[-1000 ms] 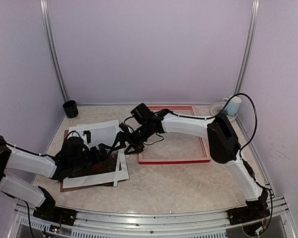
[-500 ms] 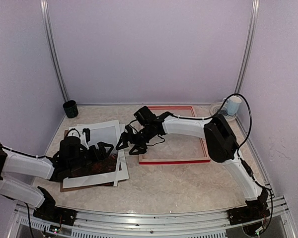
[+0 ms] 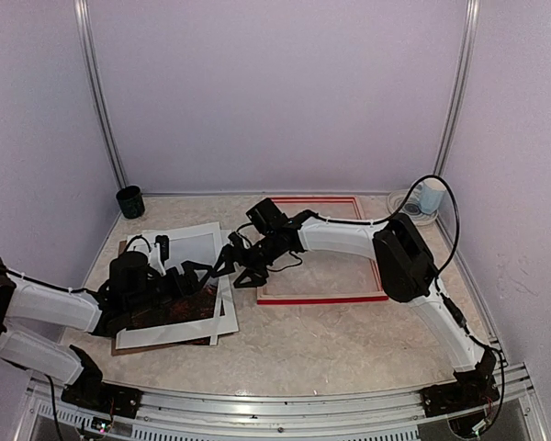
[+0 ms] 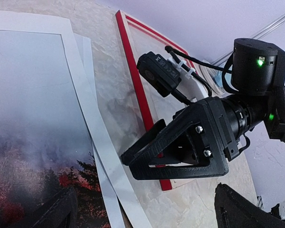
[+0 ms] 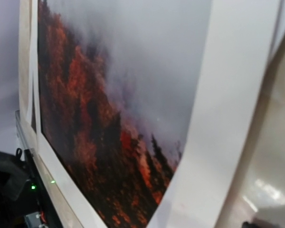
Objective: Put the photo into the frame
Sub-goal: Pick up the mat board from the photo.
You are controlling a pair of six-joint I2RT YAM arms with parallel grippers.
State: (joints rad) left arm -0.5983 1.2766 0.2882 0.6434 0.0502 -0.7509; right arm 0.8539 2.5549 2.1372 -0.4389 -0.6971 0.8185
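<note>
The photo [image 3: 191, 250], grey mist above dark red trees, lies face up at the left under a white window mat [image 3: 228, 317] on a brown backing board [image 3: 129, 345]. It fills the right wrist view [image 5: 109, 95] and shows in the left wrist view [image 4: 28, 118]. The red frame [image 3: 321, 299] lies just right of the stack, its red edge showing in the left wrist view [image 4: 133, 71]. My left gripper [image 3: 197, 278] is open and empty over the photo's lower part. My right gripper [image 3: 231, 268] is open, its tips [image 4: 129, 164] at the mat's right edge.
A dark cup [image 3: 129, 201] stands at the back left. A pale cup on a small plate [image 3: 427, 195] stands at the back right. Purple walls close in the table on three sides. The two grippers are close together between the stack and the frame.
My left arm has risen a little. My right gripper has come down slightly, staying at the mat's right edge. Photo, mat and frame have not moved.
</note>
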